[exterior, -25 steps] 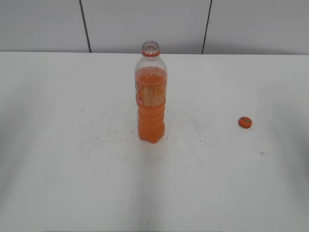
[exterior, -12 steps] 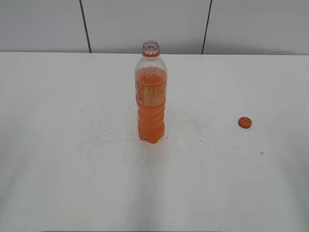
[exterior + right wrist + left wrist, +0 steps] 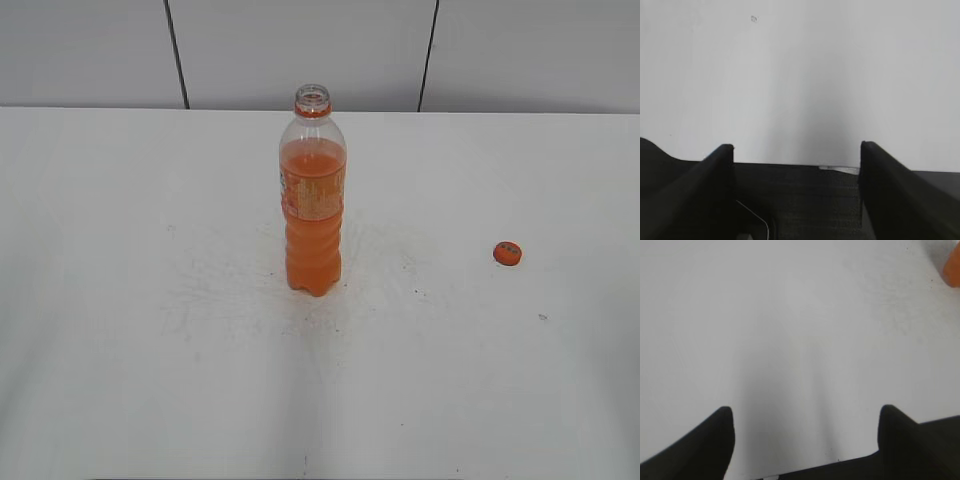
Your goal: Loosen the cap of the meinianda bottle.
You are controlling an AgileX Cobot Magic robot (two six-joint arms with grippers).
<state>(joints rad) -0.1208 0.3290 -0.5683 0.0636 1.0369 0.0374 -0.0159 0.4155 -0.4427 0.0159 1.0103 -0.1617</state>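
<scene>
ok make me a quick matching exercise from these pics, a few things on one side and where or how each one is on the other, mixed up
Things
1. meinianda bottle
2. cap
3. left gripper
4. table

States or places
A. lying alone on the table, off to the right
B. fingers apart, nothing between them
C. white, scuffed around the middle
D. standing upright mid-table, its mouth uncovered

Pairs: 1-D, 2-A, 3-B, 4-C
</scene>
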